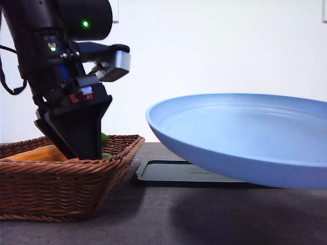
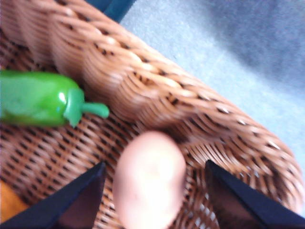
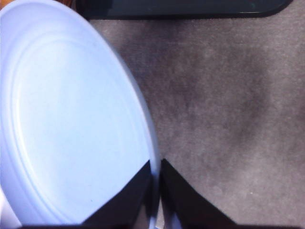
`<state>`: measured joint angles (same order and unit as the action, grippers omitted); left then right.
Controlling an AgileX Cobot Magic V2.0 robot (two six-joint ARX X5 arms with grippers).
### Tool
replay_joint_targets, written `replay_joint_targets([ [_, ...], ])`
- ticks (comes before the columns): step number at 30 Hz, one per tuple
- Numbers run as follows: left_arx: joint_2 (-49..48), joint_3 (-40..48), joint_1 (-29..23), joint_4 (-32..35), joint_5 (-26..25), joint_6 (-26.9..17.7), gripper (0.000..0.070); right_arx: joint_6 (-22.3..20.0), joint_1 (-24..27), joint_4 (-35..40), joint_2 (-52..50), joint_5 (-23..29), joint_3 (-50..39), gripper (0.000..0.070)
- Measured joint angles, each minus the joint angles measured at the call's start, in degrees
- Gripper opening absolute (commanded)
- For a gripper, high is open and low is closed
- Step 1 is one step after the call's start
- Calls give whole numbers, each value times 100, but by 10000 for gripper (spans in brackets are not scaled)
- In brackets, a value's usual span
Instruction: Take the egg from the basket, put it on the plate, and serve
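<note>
1. The egg (image 2: pixel 149 180) is a small, smooth oval with a pale pinkish-brown matte shell. It lies on the woven floor of the basket (image 2: pixel 143 86), close beside the braided rim.
2. In the left wrist view the left gripper (image 2: pixel 151 195) has its jaws spread wide, one dark finger on each side of the egg with a clear gap to either. It holds nothing.
3. From the front, the left gripper (image 1: pixel 82 148) reaches down into the dark brown wicker basket (image 1: pixel 61 178), which sits on the left part of the grey table (image 1: pixel 168 214).
4. A green pepper toy (image 2: pixel 40 98) with a short stem lies in the basket near the egg, apart from it. An orange vegetable toy (image 1: pixel 38 153) also rests inside.
5. The light blue plate (image 1: pixel 245 138) is round and shallow with a raised rim. It is lifted off the table and tilted.
6. The right gripper (image 3: pixel 156 183) is closed on the plate's (image 3: pixel 71 119) rim, its two fingers pinching the edge between them.
7. A flat black tray (image 1: pixel 179 173) lies on the table just beside the basket, below the raised plate.
</note>
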<state>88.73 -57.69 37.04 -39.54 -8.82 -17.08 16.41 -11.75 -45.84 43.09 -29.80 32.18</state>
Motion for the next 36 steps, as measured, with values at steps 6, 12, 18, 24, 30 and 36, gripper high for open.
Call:
replay_joint_targets([
  [6,177,0,0,-7,0,-15,427,13,0,2,0,0,0,0],
  [12,177,0,0,-18,0,-18,384,15,0,13,0,0,0,0],
  [18,177,0,0,-152,2,-18,246,15,0,15,0,0,0,0],
  [24,177,-12,0,-205,2,-18,168,15,0,21,0,3,0,0],
  [30,177,-67,0,-360,4,-18,168,32,0,158,0,4,0,0],
  [36,203,-795,0,-1449,6,-18,168,69,0,203,43,107,0,0],
])
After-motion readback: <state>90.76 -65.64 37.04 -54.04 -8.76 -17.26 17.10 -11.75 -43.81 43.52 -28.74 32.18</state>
